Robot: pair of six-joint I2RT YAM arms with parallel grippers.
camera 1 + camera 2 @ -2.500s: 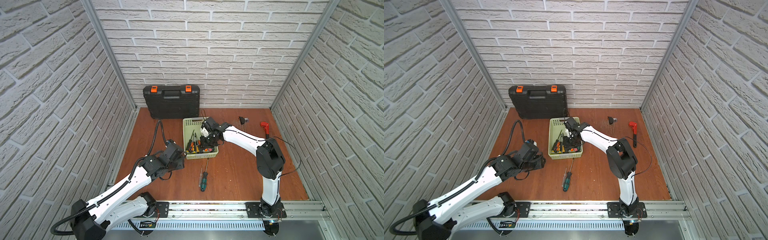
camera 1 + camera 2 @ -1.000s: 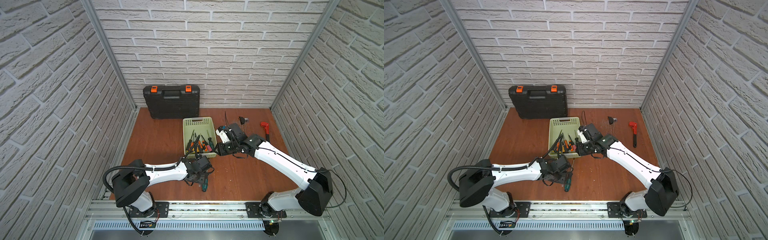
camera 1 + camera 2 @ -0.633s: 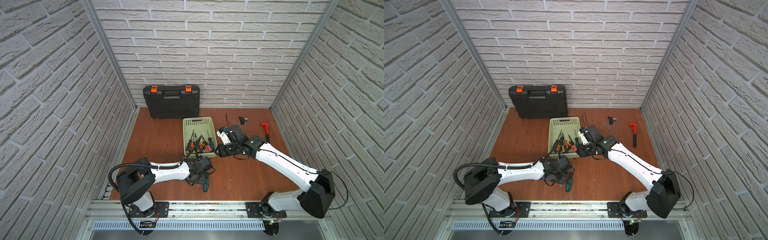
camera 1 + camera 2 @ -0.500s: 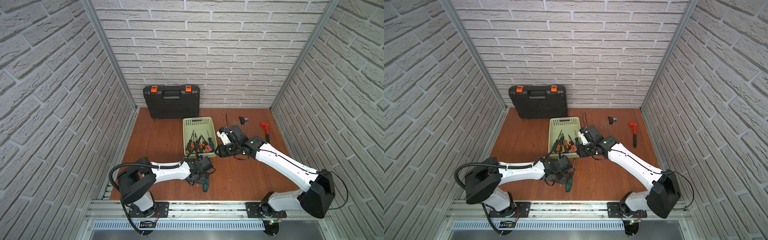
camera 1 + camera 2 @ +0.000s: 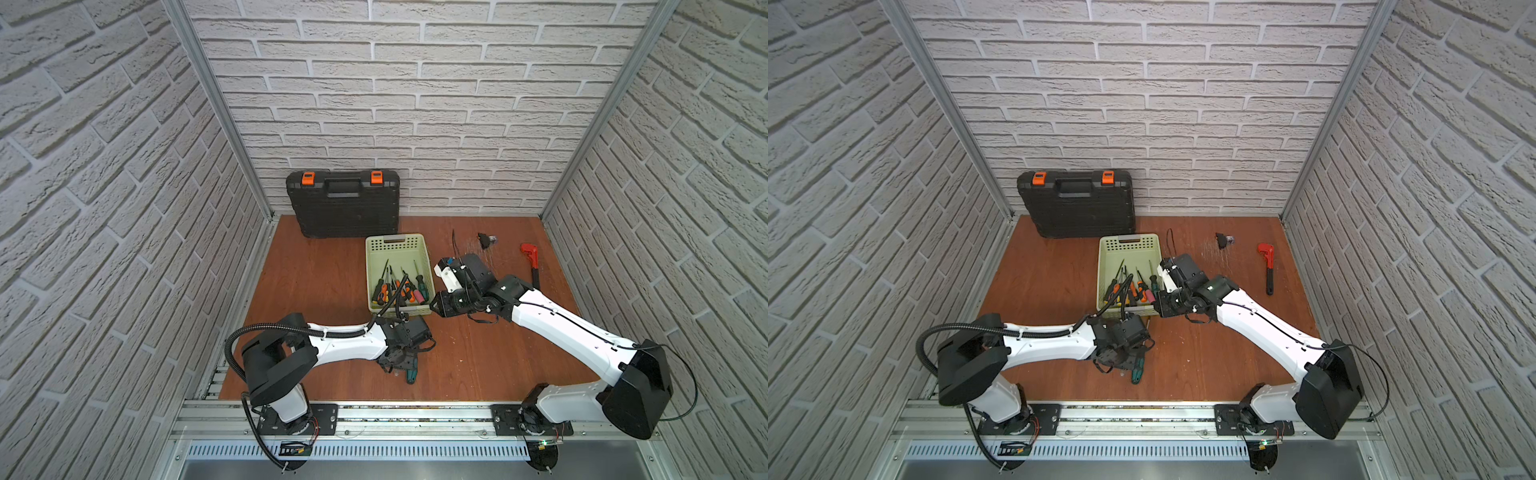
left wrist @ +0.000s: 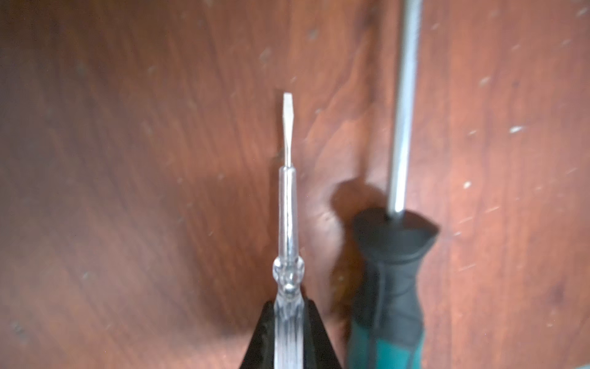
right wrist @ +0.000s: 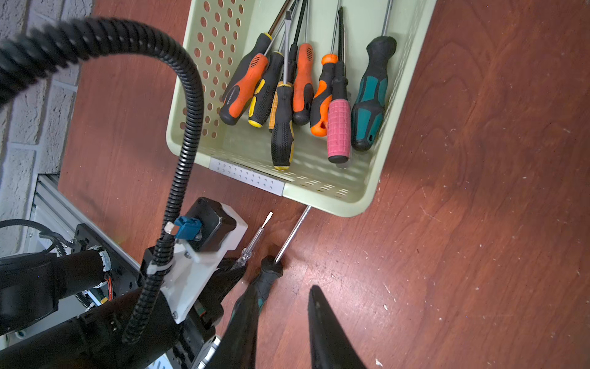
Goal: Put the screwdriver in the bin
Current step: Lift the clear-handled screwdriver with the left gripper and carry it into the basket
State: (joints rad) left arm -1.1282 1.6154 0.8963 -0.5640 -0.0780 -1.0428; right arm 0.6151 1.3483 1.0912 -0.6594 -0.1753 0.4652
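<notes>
Now | left gripper (image 6: 288, 309) clamped on clear-handled slim screwdriver (image 6: 287, 217) | blade aims at pale green perforated plastic bin (image 7: 329, 199), near | right gripper (image 7: 283, 289) parted, empty

- Your bin (image 5: 395, 246) sits mid-table (image 5: 332, 282), with the tool case (image 5: 345, 208) behind it.
- Other screwdrivers (image 5: 401, 286) lie in the bin's near half.
- In front of the bin, a screwdriver (image 6: 287, 207) sits clamped in the left gripper (image 6: 288, 308).
- A second screwdriver (image 5: 411, 375) lies just right of it.
- The wrench (image 5: 532, 262) lies well right of the bin.
</notes>
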